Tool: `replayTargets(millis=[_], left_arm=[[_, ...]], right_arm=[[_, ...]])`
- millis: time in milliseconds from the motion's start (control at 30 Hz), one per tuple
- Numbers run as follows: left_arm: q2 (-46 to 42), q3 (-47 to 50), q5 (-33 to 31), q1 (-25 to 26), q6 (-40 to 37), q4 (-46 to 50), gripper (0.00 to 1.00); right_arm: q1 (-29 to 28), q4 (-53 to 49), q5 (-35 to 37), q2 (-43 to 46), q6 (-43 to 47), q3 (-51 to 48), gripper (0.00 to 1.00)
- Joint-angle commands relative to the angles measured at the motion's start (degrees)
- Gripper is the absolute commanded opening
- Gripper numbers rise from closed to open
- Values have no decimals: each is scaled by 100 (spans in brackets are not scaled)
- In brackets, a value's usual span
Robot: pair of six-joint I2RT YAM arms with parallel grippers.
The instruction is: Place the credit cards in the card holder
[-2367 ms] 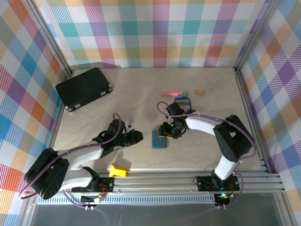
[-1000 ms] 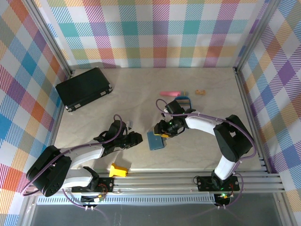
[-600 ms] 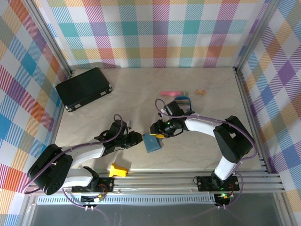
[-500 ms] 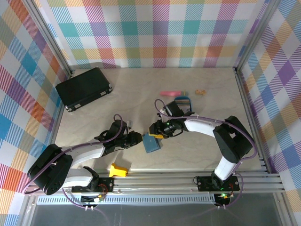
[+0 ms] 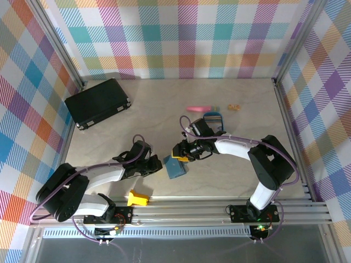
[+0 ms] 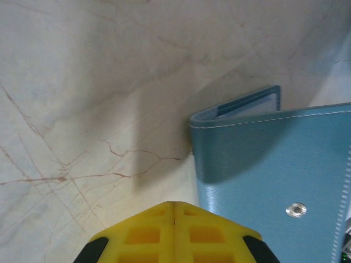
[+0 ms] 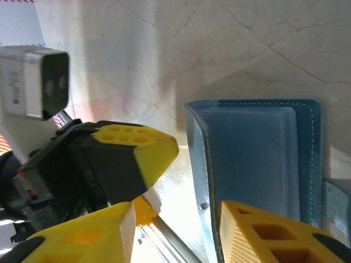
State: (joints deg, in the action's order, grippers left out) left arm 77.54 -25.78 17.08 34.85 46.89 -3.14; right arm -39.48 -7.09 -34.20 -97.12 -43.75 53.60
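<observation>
Right claw [image 7: 178,213] released, jaws astride the cover edge of the card holder [image 7: 247,148] — no pinch yet. Left claw [image 6: 174,211] clenched, empty, with the card holder just to its right (contact unclear). Judgement: brace with left, pinch the cover alone, open slowly.

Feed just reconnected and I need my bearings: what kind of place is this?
Likely a robot test booth: plaid backdrop walls, an aluminium frame rail and a marble-look tabletop.
</observation>
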Motion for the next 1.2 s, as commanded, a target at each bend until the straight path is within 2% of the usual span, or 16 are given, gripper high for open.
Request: replayTargets(millis=[0, 467, 700, 900, 1167], left_arm=[[245, -167, 203, 72, 10, -249, 0], [819, -607, 410, 110, 58, -792, 0], [1037, -683, 536, 127, 221, -1050, 0], [356, -598, 161, -27, 55, -171, 0], [-439, -455, 388, -658, -386, 698, 1]], right_arm=[[-58, -5, -180, -9, 48, 19, 44], [-132, -86, -277, 110, 338, 11, 41], [-130, 67, -177, 239, 258, -26, 44], [-155, 236, -239, 229, 182, 5, 45], [-380, 242, -250, -39, 275, 347, 50]])
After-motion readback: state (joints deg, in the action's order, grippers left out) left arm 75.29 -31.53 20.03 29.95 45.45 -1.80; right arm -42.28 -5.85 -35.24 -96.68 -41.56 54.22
